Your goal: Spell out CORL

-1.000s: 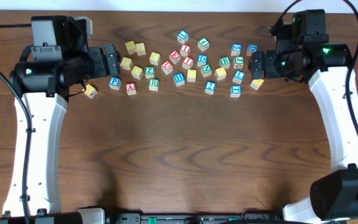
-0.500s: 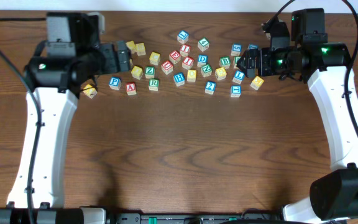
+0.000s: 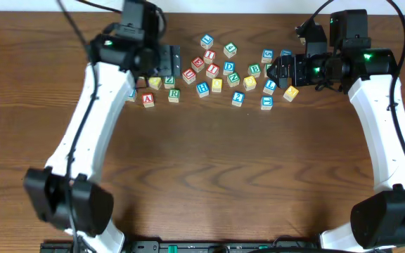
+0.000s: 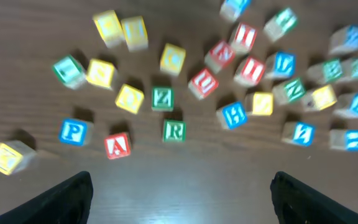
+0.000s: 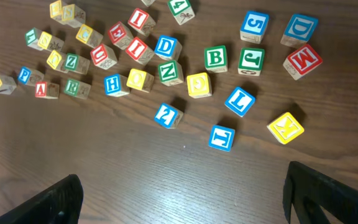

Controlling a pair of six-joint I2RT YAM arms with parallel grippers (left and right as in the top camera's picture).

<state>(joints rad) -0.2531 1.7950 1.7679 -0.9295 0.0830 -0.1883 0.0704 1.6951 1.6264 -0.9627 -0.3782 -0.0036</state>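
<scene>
The white cube with a green R [image 3: 174, 94] lies at the front left of the scattered cubes, also in the left wrist view [image 4: 174, 130] and the right wrist view [image 5: 73, 87]. The white cube with a blue L [image 3: 271, 86] lies at the right [image 5: 240, 101]. Two yellow-faced cubes [image 3: 216, 85] [image 3: 249, 83] lie mid-cluster [image 5: 140, 79] [image 5: 199, 84]. My left gripper [image 3: 174, 62] [image 4: 182, 199] is open and empty above the cluster's left part. My right gripper [image 3: 271, 70] [image 5: 185, 193] is open and empty above the right part.
Many other letter cubes lie in a band across the far half of the table. They include a red A [image 3: 148, 99], a blue P [image 4: 72, 132] and a yellow cube [image 3: 290, 93] at the right. More yellow cubes [image 4: 122, 30] lie at the back left.
My left arm has swung right, from the table's left side to above the left part of the cluster. My right gripper has shifted slightly left. The cubes have not moved.
</scene>
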